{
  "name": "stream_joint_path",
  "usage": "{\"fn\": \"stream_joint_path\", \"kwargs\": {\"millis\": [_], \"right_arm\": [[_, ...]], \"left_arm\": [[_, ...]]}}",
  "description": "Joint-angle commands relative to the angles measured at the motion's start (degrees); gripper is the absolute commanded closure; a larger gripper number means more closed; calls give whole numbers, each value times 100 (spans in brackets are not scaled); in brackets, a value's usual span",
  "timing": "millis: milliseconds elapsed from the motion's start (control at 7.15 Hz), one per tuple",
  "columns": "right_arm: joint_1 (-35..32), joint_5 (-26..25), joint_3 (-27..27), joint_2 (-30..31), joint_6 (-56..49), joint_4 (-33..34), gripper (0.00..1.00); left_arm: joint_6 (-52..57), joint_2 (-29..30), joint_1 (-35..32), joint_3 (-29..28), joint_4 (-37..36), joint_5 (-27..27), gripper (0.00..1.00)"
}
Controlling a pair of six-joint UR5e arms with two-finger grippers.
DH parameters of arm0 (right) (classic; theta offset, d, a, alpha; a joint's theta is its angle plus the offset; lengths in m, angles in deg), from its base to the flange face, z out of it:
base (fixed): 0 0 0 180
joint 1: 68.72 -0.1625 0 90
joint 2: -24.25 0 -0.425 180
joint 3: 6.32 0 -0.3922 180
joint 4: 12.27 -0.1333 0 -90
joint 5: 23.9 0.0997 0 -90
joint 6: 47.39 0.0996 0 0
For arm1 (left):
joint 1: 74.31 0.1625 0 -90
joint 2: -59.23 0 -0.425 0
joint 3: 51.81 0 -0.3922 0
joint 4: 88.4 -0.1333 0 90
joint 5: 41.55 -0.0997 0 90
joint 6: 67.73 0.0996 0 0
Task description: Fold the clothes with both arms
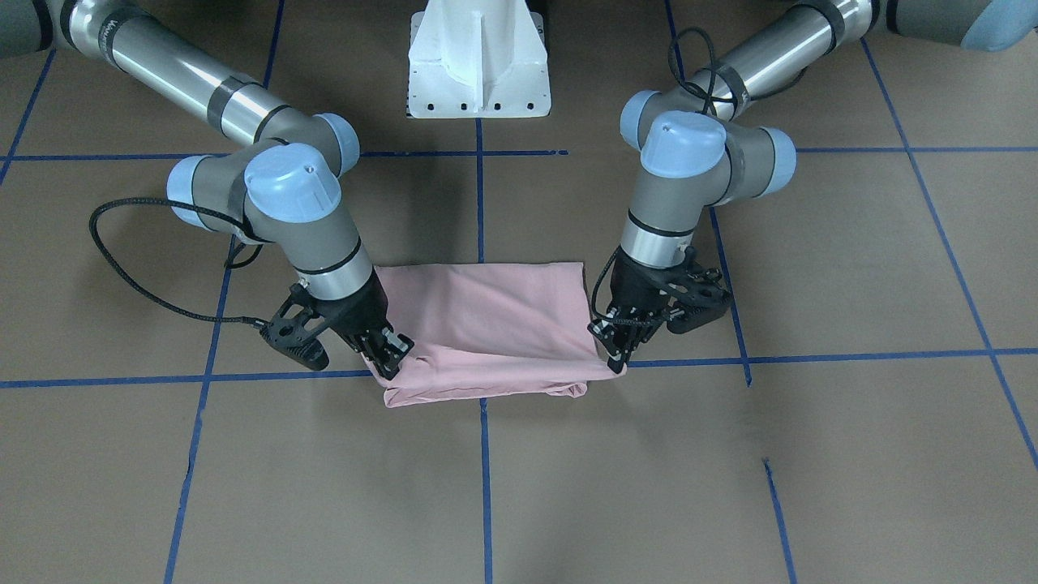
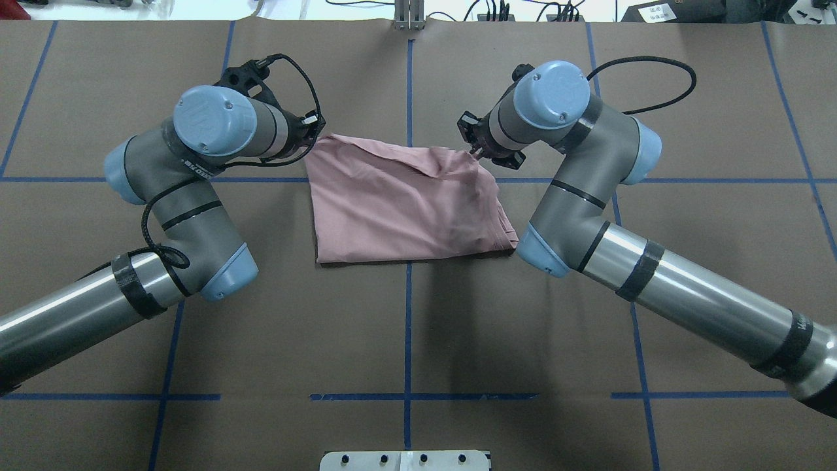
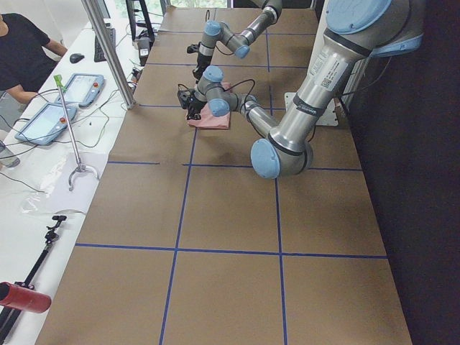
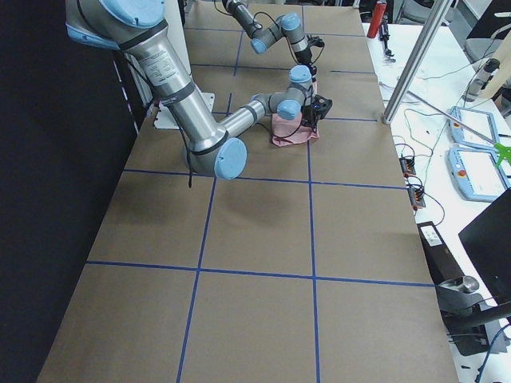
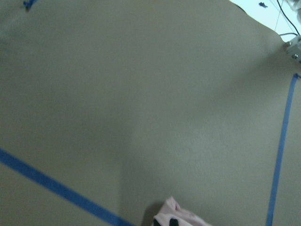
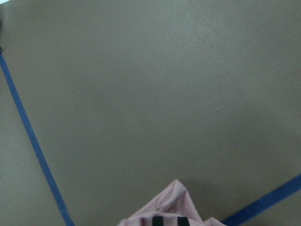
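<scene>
The pale pink T-shirt (image 1: pixel 486 324) lies folded into a rough rectangle in the middle of the brown table; its print is hidden. It also shows from overhead (image 2: pixel 399 203). My left gripper (image 1: pixel 618 361) (image 2: pixel 315 136) is shut on the shirt's far corner on its side. My right gripper (image 1: pixel 391 361) (image 2: pixel 472 149) is shut on the other far corner. Both hold that edge a little above the table, over the folded layers. Each wrist view shows a pinched bit of pink cloth (image 5: pixel 181 217) (image 6: pixel 169 205) at its bottom edge, above bare table.
The white pedestal (image 1: pixel 478 65) stands at the robot's side of the table. Blue tape lines (image 2: pixel 408 314) grid the brown surface. A side bench with tablets (image 3: pixel 79 86), a metal post (image 3: pixel 108 50) and a person (image 3: pixel 21 50) lies beyond the far edge.
</scene>
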Motion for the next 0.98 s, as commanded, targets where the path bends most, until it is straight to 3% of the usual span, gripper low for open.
{"fn": "stream_joint_path", "kwargs": {"millis": [0, 559, 839], "right_arm": [[-237, 18, -420, -375, -25, -44, 0], [-282, 53, -456, -349, -25, -44, 0], [-596, 349, -342, -122, -803, -35, 0]], "left_arm": [[198, 118, -97, -193, 128, -2, 0], [198, 136, -97, -141, 119, 112, 0], [337, -4, -262, 243, 40, 822, 0]]}}
